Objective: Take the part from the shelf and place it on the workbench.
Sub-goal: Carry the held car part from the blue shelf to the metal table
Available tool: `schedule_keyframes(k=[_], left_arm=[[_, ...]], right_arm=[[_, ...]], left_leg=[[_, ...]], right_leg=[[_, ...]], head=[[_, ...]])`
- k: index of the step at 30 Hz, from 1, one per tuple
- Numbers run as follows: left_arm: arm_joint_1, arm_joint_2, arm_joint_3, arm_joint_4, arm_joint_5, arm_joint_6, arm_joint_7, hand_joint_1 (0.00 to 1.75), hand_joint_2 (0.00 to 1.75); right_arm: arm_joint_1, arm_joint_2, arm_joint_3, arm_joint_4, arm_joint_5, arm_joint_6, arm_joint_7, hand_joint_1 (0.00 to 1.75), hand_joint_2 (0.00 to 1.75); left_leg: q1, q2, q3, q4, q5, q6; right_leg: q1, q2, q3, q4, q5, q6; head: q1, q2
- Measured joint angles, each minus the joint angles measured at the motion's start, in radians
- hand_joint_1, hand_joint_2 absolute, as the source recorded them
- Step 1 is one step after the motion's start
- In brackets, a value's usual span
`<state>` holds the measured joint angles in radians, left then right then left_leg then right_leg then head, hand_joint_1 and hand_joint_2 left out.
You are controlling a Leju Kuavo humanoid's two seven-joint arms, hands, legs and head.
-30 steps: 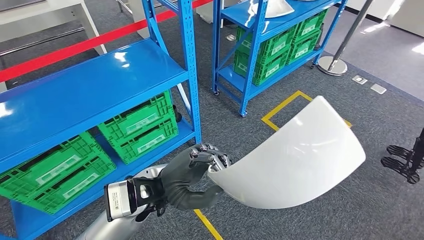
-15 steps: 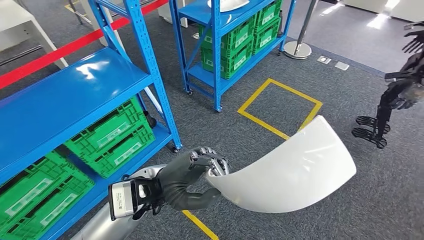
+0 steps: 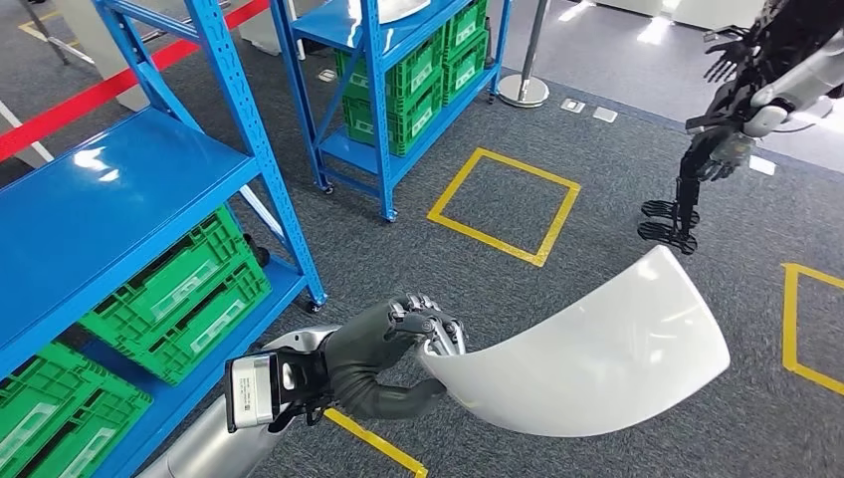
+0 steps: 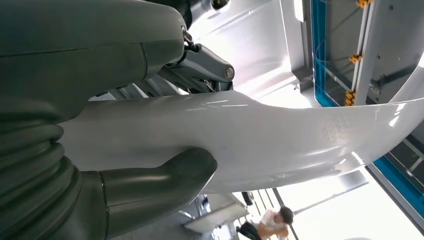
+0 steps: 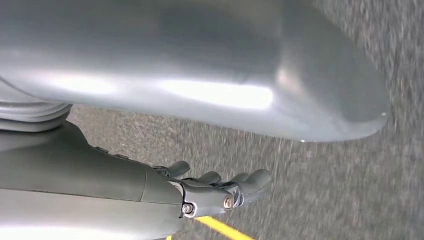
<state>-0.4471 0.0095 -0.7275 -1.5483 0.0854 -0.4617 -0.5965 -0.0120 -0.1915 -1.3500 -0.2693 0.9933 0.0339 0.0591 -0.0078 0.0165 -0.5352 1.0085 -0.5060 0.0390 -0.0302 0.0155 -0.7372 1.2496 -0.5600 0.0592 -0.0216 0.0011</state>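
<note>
The part is a large white curved shell held out over the grey carpet. My left hand grips its near edge, fingers curled over the top and the thumb beneath. Up close in the left wrist view, the thumb presses the underside of the part while the fingers clamp the other face. My right hand hangs near the floor with its fingers apart and nothing in them.
A blue shelf with green crates stands at the left, and a second blue rack is behind it. Yellow tape squares mark the carpet. Another robot's arm and dark hand are at the upper right.
The whole picture has shifted: the camera has turned right, so the shelves slid left and another robot came into view. My left hand still grips the part the same way.
</note>
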Motion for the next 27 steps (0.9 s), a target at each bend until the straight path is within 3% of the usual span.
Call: schedule_keyframes(k=[1,2,3,6,7,9,10,12,14,16,17,18,19,21,23,25,27], left_arm=[[0.0,0.0,0.0,0.001,0.001,-0.005,0.001,1.75,1.75],[-0.001,-0.002,0.0,0.002,0.003,-0.009,0.001,1.75,1.75],[-0.002,-0.003,0.0,0.003,0.004,-0.014,0.001,1.75,1.75],[-0.008,-0.009,0.0,0.007,-0.004,-0.025,-0.002,1.75,1.75],[-0.01,-0.01,0.0,0.007,-0.01,-0.026,-0.005,1.75,1.75],[-0.01,-0.011,0.0,0.008,-0.021,-0.026,-0.012,1.75,1.75],[-0.01,-0.011,0.0,0.009,-0.023,-0.026,-0.015,1.75,1.75],[-0.009,-0.01,0.0,0.009,-0.027,-0.025,-0.016,1.75,1.75],[-0.005,-0.009,0.0,0.009,-0.032,-0.023,-0.012,1.75,1.75],[0.006,-0.007,0.0,0.008,-0.04,-0.02,-0.005,1.75,1.75],[0.011,-0.006,0.0,0.008,-0.044,-0.02,-0.001,1.75,1.75],[0.014,-0.005,0.0,0.007,-0.047,-0.019,0.002,1.75,1.75],[0.016,-0.004,0.0,0.006,-0.049,-0.019,0.003,1.75,1.75],[0.017,-0.003,0.0,0.003,-0.049,-0.019,0.004,1.75,1.75],[0.018,-0.003,0.0,0.001,-0.05,-0.019,0.004,1.75,1.75],[0.017,-0.004,0.0,0.001,-0.05,-0.02,0.0,1.75,1.75],[0.016,-0.009,-0.001,0.002,-0.049,-0.023,-0.006,1.75,1.75]], right_arm=[[0.002,-0.011,0.0,-0.005,0.003,0.002,0.0,0.0,0.0],[0.006,-0.022,0.0,-0.01,0.006,0.003,0.0,0.0,0.0],[0.009,-0.034,0.0,-0.015,0.008,0.003,-0.001,0.0,0.0],[0.01,-0.065,0.0,-0.027,0.013,0.005,-0.008,0.0,0.0],[0.01,-0.072,0.0,-0.03,0.014,0.006,-0.012,0.0,0.0],[0.012,-0.082,0.0,-0.033,0.014,0.007,-0.019,0.0,0.0],[0.015,-0.085,0.0,-0.034,0.014,0.007,-0.021,0.0,0.0],[0.014,-0.087,0.0,-0.034,0.014,0.008,-0.023,0.0,0.0],[0.004,-0.087,0.0,-0.034,0.016,0.008,-0.024,0.0,0.0],[-0.002,-0.086,0.0,-0.034,0.018,0.008,-0.025,0.0,0.0],[-0.002,-0.085,0.0,-0.034,0.018,0.008,-0.025,0.0,0.0],[-0.002,-0.084,0.0,-0.034,0.018,0.008,-0.025,0.0,0.0],[-0.003,-0.083,0.0,-0.034,0.018,0.008,-0.025,0.0,0.0],[-0.005,-0.079,0.0,-0.033,0.018,0.008,-0.025,0.0,0.0],[-0.006,-0.076,0.0,-0.033,0.018,0.008,-0.026,0.0,0.0],[-0.003,-0.073,0.0,-0.032,0.018,0.011,-0.029,0.0,0.0],[-0.001,-0.069,-0.001,-0.029,0.017,0.012,-0.036,0.0,0.0]], left_leg=[[-0.002,0.015,-0.003,0.001,0.0,0.002],[-0.004,0.029,-0.005,0.004,-0.001,0.003],[-0.005,0.042,-0.006,0.006,-0.002,0.003],[-0.011,0.075,-0.009,0.017,-0.011,-0.005],[-0.014,0.084,-0.009,0.019,-0.014,-0.01],[-0.015,0.102,-0.005,0.017,-0.017,-0.019],[-0.014,0.1,-0.004,0.018,-0.019,-0.024],[-0.01,0.056,-0.018,0.056,-0.049,-0.037],[-0.004,0.001,-0.067,0.167,-0.112,-0.045],[-0.002,-0.012,-0.117,0.278,-0.154,-0.047],[-0.002,-0.013,-0.123,0.29,-0.148,-0.046],[-0.001,-0.016,-0.11,0.261,-0.121,-0.044],[0.0,-0.024,-0.083,0.202,-0.084,-0.041],[0.002,-0.065,-0.025,0.071,-0.028,-0.035],[-0.001,-0.085,-0.005,0.019,-0.014,-0.029],[-0.005,-0.064,-0.005,0.012,-0.007,-0.017],[-0.004,-0.04,-0.001,0.001,0.002,-0.003]], right_leg=[[0.001,-0.004,-0.013,0.037,-0.011,0.0],[0.002,-0.008,-0.008,0.038,-0.005,0.0],[0.002,-0.013,0.019,-0.001,0.017,-0.001],[0.01,-0.06,0.13,-0.183,0.077,-0.012],[0.013,-0.069,0.144,-0.21,0.082,-0.018],[0.016,-0.056,0.143,-0.219,0.084,-0.031],[0.014,-0.047,0.142,-0.222,0.086,-0.036],[0.008,-0.03,0.139,-0.227,0.094,-0.046],[0.005,-0.011,0.135,-0.228,0.098,-0.053],[0.005,0.013,0.132,-0.228,0.1,-0.054],[0.005,0.025,0.131,-0.227,0.101,-0.053],[0.005,0.037,0.131,-0.227,0.102,-0.052],[0.005,0.049,0.131,-0.226,0.103,-0.05],[0.005,0.073,0.128,-0.225,0.107,-0.043],[0.001,0.093,0.12,-0.226,0.113,-0.029],[-0.004,0.107,0.115,-0.23,0.119,-0.014],[-0.003,0.073,0.1,-0.203,0.102,-0.008]], head=[[0.002,0.0],[0.003,0.0],[0.005,0.0],[0.01,0.0],[0.012,0.0],[0.011,0.0],[0.012,0.0],[0.01,0.0],[0.007,0.0],[0.006,0.0],[0.005,0.0],[0.005,0.0],[0.005,0.0],[0.005,0.0],[0.005,0.0],[0.005,0.0],[0.007,0.0]])
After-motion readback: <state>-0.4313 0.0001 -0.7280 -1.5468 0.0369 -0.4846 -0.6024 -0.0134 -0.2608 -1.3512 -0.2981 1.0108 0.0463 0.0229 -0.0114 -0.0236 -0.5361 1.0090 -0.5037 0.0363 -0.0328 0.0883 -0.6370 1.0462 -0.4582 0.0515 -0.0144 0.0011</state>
